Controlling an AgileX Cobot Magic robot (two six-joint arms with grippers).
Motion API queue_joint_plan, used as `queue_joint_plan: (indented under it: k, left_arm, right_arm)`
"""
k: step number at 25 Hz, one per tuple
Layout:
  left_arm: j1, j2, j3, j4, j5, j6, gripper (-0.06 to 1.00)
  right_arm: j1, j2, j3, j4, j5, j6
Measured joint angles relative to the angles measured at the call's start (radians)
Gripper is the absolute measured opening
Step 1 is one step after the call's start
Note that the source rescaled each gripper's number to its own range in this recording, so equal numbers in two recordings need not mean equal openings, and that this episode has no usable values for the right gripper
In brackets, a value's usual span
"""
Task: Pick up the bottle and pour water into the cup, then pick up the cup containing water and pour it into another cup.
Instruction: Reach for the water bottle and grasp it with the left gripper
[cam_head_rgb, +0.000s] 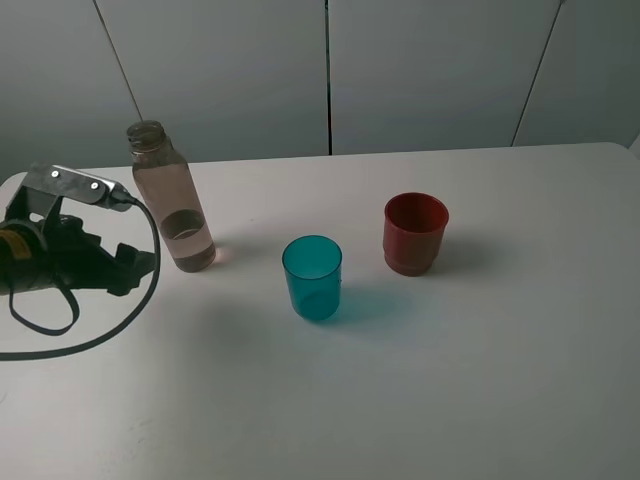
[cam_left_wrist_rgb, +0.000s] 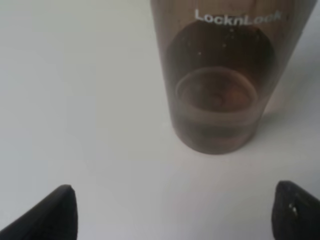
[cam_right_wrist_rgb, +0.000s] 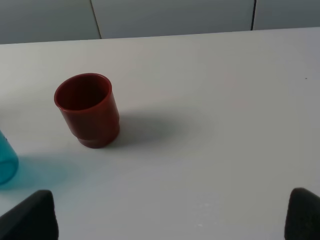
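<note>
The tall clear grey-tinted bottle (cam_head_rgb: 172, 198) stands upright on the white table at the left, with a little water at its base. It shows in the upper part of the left wrist view (cam_left_wrist_rgb: 220, 75). My left gripper (cam_head_rgb: 140, 268) is open just left of the bottle, not touching it; its dark fingertips (cam_left_wrist_rgb: 50, 215) show wide apart. The translucent teal cup (cam_head_rgb: 312, 277) stands in the middle; its edge shows in the right wrist view (cam_right_wrist_rgb: 6, 160). The red-brown cup (cam_head_rgb: 414, 232) stands to its right, also upright (cam_right_wrist_rgb: 89, 110). My right gripper (cam_right_wrist_rgb: 170, 220) is open, well back from the cups, outside the exterior view.
The white table (cam_head_rgb: 480, 380) runs to a grey panelled wall (cam_head_rgb: 400, 70) at the back. A black cable (cam_head_rgb: 90, 340) loops above the table by the left arm.
</note>
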Motion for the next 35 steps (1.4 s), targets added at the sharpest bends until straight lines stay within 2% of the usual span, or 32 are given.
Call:
queue_joint_plan:
  k: [9, 16, 20, 27, 35]
  left_arm:
    - [0.0, 0.085, 0.0, 0.032, -0.177, -0.005, 0.97]
    - [0.0, 0.097, 0.0, 0.041, -0.251, -0.005, 0.97]
    - [0.0, 0.097, 0.0, 0.043, -0.277, -0.001, 0.97]
    - [0.0, 0.097, 0.0, 0.043, -0.325, 0.073, 0.97]
    - [0.0, 0.097, 0.0, 0.041, -0.353, 0.084, 0.97]
  right_arm:
    - [0.0, 0.0, 0.0, 0.0, 0.0, 0.0]
    - [0.0, 0.0, 0.0, 0.0, 0.0, 0.0]
    - [0.0, 0.0, 0.0, 0.0, 0.0, 0.0]
    - [0.0, 0.0, 0.0, 0.0, 0.0, 0.0]
    - [0.0, 0.0, 0.0, 0.0, 0.0, 0.0]
